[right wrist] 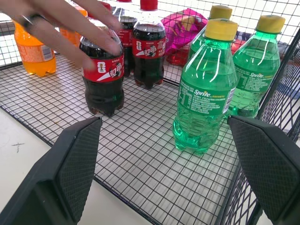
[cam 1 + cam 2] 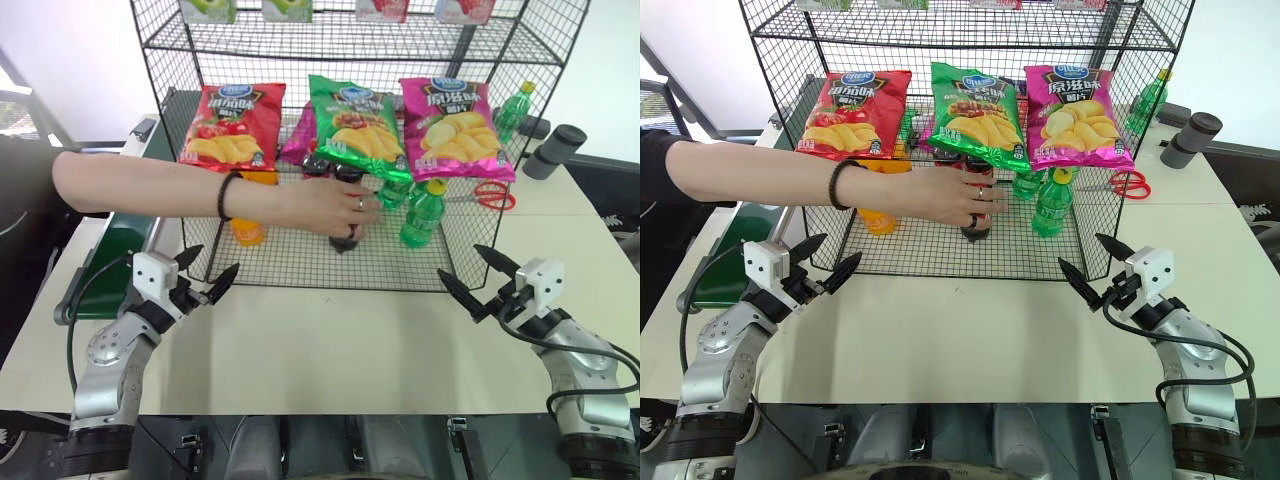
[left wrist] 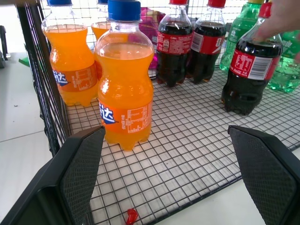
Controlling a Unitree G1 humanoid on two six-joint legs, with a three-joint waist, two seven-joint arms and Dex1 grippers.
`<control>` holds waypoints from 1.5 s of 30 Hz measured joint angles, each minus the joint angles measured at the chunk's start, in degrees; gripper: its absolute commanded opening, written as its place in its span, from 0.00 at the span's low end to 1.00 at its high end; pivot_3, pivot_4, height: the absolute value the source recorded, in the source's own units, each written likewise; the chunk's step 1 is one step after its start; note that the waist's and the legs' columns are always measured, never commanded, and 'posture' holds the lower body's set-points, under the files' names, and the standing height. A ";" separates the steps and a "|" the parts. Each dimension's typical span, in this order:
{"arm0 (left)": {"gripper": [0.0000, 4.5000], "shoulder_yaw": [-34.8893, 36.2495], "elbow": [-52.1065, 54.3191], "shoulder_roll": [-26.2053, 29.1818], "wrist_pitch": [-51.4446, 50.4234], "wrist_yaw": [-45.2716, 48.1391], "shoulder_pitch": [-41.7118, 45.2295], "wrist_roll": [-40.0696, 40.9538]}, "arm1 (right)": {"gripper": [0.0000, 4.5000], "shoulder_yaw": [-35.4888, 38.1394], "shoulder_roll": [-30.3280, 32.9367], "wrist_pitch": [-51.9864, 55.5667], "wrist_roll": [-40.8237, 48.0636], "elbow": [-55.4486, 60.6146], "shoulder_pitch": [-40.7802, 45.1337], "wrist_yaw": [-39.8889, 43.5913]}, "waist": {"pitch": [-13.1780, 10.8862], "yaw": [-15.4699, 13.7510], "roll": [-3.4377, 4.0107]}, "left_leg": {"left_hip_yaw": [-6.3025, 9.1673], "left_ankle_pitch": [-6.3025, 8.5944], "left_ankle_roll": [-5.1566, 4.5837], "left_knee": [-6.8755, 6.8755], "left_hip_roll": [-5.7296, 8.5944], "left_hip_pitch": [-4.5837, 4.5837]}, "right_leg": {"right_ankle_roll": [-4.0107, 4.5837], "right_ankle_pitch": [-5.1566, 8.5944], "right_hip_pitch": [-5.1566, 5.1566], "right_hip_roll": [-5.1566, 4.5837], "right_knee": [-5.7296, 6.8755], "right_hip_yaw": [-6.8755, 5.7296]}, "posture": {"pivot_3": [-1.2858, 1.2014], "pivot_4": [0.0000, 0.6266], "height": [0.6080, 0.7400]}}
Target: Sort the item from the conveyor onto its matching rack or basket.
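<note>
1. Two pincers, the left pincer (image 2: 207,281) and the right pincer (image 2: 468,280), were spread wide over the counter (image 2: 330,345), holding nothing.
2. A person's hand (image 2: 335,207) gripped the cola bottle (image 1: 102,75) standing on the rack (image 2: 300,262) floor, at 12 o'clock from the pincers.
3. Green bottles (image 1: 206,91) stood at the cola bottle's 3 o'clock.

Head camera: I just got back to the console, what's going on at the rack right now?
A person's hand is reaching in from the robot's left and gripping a cola bottle that stands on the mesh floor of the black wire rack. Other cola, orange and green bottles stand around it, with chip bags hung behind. The robot's left hand and right hand are both open, holding nothing, in front of the rack.
</note>
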State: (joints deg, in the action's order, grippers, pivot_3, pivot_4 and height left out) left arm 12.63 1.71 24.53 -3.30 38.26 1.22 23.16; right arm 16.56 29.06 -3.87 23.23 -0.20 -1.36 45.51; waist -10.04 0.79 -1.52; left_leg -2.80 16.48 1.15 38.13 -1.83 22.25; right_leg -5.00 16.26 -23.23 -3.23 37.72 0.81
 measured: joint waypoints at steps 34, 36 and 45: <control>1.00 1.04 2.67 2.79 -3.25 0.20 -1.23 1.35 | 0.99 -0.59 0.19 0.20 -0.02 -0.08 1.60 0.26 | 0.00 0.06 0.01 | 0.00 0.00 0.00 0.00 -0.01 -0.01 | 0.00 0.00 0.00 0.00 0.01 0.00 | 0.52 0.24 1.00; 1.00 1.74 3.60 3.17 -4.22 0.19 -1.70 2.14 | 0.99 -0.59 0.21 0.37 -0.01 -0.01 1.59 0.24 | 0.00 0.12 0.01 | 0.00 0.00 0.00 0.00 -0.02 -0.01 | 0.00 0.00 0.00 -0.01 0.01 0.01 | 0.52 0.24 1.00; 1.00 8.83 6.12 4.80 -10.42 -2.90 -2.66 6.40 | 0.99 -3.29 0.07 2.22 0.05 3.81 2.20 0.04 | 0.01 0.18 0.01 | 0.01 0.00 0.00 0.00 -0.03 -0.04 | 0.01 0.00 0.00 -0.01 0.07 0.01 | 0.52 0.24 1.00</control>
State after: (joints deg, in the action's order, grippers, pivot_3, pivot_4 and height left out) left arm 21.46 7.83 29.33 -13.72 35.35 -1.44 29.56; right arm 13.26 29.13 -1.65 23.28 3.61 0.84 45.55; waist -10.03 0.97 -1.50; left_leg -2.79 16.48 1.15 38.13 -1.86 22.21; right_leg -5.00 16.26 -23.23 -3.24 37.79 0.82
